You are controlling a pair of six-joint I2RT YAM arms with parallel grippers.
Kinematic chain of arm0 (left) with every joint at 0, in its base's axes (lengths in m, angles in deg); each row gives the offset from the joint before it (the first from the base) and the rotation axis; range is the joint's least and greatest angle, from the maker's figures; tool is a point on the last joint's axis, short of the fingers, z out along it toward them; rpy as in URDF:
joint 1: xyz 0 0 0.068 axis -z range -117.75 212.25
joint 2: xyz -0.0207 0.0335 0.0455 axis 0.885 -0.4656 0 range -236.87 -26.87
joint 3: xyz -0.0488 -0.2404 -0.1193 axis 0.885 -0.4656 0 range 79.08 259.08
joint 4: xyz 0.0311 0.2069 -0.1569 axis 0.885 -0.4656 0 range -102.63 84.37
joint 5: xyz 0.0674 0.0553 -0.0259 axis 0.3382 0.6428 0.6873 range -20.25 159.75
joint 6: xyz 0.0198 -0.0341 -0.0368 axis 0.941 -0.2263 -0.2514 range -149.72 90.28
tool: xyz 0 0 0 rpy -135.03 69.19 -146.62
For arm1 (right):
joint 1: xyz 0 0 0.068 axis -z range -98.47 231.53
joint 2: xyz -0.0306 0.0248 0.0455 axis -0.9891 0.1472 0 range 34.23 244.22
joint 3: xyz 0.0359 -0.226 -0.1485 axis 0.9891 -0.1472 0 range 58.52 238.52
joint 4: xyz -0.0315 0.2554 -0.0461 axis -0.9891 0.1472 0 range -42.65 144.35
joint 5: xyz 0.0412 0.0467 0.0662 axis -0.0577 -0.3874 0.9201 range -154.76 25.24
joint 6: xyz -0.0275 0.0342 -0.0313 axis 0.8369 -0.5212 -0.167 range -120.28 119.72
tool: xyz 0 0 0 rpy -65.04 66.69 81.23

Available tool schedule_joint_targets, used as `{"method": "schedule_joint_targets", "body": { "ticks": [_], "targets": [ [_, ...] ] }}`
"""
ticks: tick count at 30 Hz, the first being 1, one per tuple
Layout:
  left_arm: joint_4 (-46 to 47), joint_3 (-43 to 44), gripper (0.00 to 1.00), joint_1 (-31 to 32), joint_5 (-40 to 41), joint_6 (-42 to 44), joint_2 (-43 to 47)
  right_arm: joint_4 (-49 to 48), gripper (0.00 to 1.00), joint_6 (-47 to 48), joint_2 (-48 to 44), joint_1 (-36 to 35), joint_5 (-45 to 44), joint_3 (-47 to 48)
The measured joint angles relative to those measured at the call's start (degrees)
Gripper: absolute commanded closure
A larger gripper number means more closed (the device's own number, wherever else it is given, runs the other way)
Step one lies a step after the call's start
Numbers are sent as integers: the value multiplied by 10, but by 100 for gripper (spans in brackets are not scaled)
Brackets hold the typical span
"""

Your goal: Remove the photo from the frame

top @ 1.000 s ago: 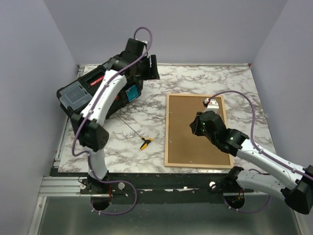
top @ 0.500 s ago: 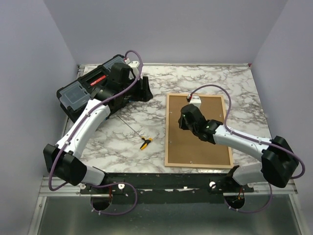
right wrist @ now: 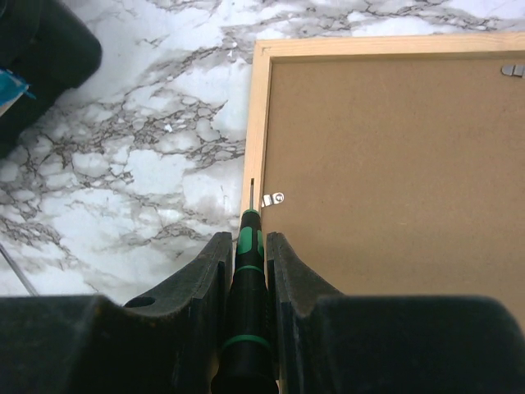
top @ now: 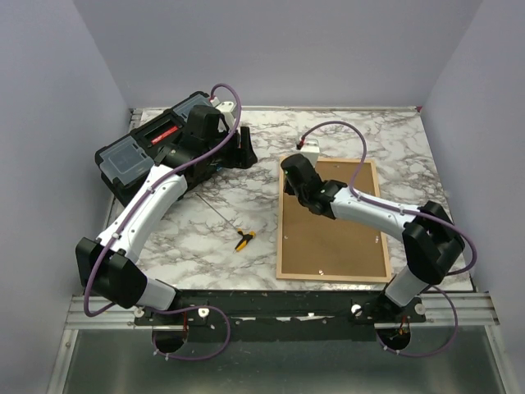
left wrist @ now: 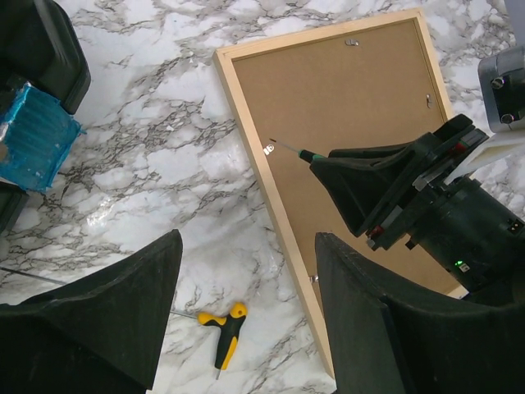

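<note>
Lying face down on the table (top: 205, 238), right of centre: one frame (top: 280, 238), thin light wood, likely light yet fragile at the pane, best gripped by a rail; one brown backing board (top: 328, 238) hiding the photo; two metal tabs (right wrist: 273, 199) in the right wrist view. Clamped on one green screwdriver (right wrist: 246, 312), tip beside a tab: right gripper (right wrist: 248, 240). Spread and empty, hovering: left gripper (left wrist: 248, 242).

Legible markings: none in any view.
Blue packet (left wrist: 33, 135), far left of the frame (right wrist: 385, 47): surface pattern only, too blurred to read. Backing board (right wrist: 394, 164) within the frame plain brown. Screwdriver (right wrist: 248, 246) handle at the frame's left rail: black with green bands, unlettered.
</note>
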Motion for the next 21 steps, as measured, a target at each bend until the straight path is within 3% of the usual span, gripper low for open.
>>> {"method": "schedule_joint_targets", "body": {
  "ticks": [21],
  "targets": [
    [5, 0, 33, 0, -13, 0, -3, 1, 99, 6, 65, 0, -14, 21]
  ]
}}
